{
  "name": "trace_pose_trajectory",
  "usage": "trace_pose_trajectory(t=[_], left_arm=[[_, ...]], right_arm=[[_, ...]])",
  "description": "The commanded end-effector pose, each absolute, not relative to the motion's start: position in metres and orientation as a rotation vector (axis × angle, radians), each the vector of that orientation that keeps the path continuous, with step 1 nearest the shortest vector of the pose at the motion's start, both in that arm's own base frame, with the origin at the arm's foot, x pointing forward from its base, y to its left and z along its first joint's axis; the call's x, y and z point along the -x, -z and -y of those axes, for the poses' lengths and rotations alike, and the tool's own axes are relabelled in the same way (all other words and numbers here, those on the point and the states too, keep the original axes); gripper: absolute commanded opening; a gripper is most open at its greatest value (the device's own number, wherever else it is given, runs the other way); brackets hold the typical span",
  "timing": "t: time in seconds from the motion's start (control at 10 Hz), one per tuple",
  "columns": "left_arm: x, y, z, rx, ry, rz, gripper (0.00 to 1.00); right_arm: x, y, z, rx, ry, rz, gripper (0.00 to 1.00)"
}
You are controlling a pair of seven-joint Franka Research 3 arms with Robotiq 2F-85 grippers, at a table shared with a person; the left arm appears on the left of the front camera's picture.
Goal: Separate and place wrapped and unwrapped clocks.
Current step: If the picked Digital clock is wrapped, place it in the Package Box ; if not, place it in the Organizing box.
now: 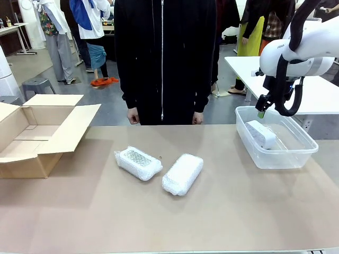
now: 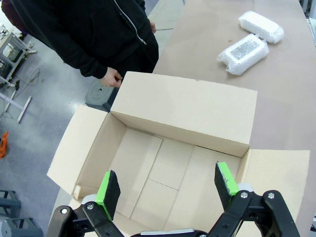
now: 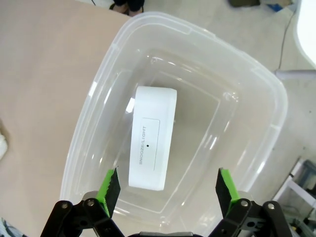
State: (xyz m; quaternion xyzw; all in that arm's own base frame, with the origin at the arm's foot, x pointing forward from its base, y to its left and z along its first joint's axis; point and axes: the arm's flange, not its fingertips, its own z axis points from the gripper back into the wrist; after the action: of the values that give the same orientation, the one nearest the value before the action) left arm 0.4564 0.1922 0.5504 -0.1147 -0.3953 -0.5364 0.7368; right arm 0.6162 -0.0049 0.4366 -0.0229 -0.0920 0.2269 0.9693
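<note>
Clock (image 1: 260,134) in bin (image 1: 280,159), snooze side up, long axis far-left to near-right. Right gripper (image 3: 168,190) spread above; left gripper (image 2: 168,190) spread over box (image 2: 187,111).

Left tool (image 2: 166,183), right tool (image 3: 168,186): jaws apart

Bright even light, soft shadows, glints on plastic tub (image 3: 163,22)

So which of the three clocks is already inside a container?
The unwrapped white clock, lying in the clear plastic tub beneath the open right pincer; both bubble-wrapped clocks lie out on the table.
</note>
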Motion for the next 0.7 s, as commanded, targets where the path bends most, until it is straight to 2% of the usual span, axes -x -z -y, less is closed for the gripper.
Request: trace_pose_trajectory(t=[0.0,0.6], left_arm=[[-0.4569,-0.5514,-0.1923,0.263,1.18,0.894,1.0],[-0.4569,-0.5514,-0.1923,0.263,1.18,0.894,1.0]], right_arm=[[-0.6048,-0.44,0.0015,0.092,-0.427,0.192,1.0],[-0.6047,-0.4449,-0.0013,0.108,-0.431,0.195,1.0]])
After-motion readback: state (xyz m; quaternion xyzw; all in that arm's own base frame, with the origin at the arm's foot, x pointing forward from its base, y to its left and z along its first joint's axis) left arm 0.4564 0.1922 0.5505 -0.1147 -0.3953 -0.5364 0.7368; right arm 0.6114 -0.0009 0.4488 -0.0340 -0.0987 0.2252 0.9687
